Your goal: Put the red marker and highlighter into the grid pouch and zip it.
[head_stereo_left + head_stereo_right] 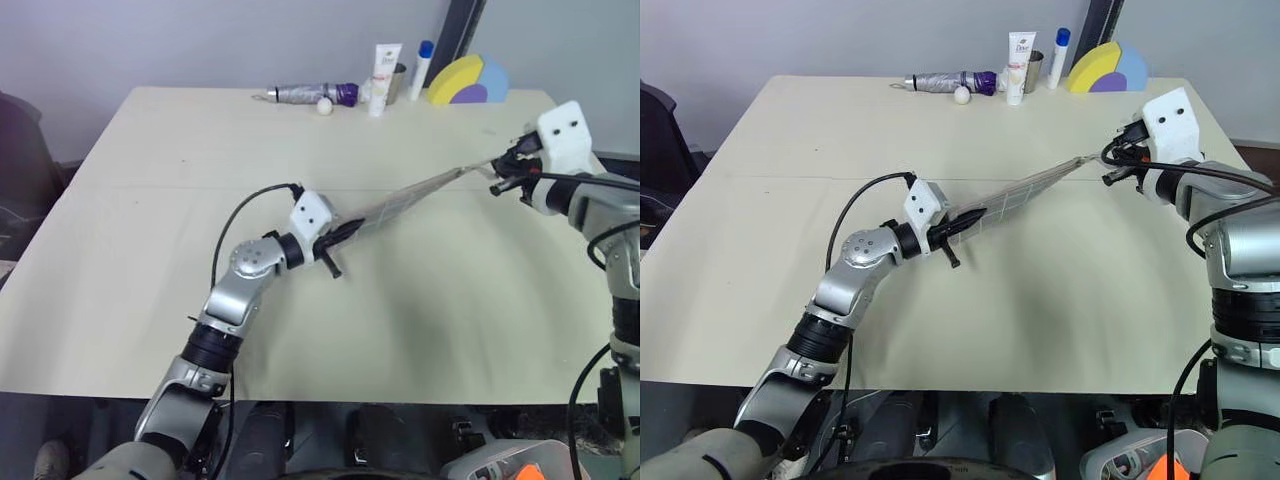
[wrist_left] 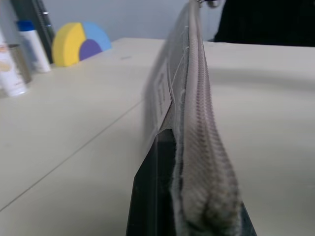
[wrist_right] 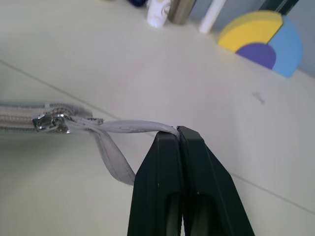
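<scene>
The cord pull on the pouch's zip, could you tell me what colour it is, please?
Pale grey cord pull, clearest in the right wrist view.

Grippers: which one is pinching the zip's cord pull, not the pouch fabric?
The right gripper, shut on the grey cord pull at the slider. The left gripper clamps the grid pouch by its other end.

The right gripper (image 3: pixel 178 131) pinches the grey cord pull (image 3: pixel 129 127) between closed fingers. The cord runs to the grid pouch (image 3: pixel 22 118) zip slider
</scene>
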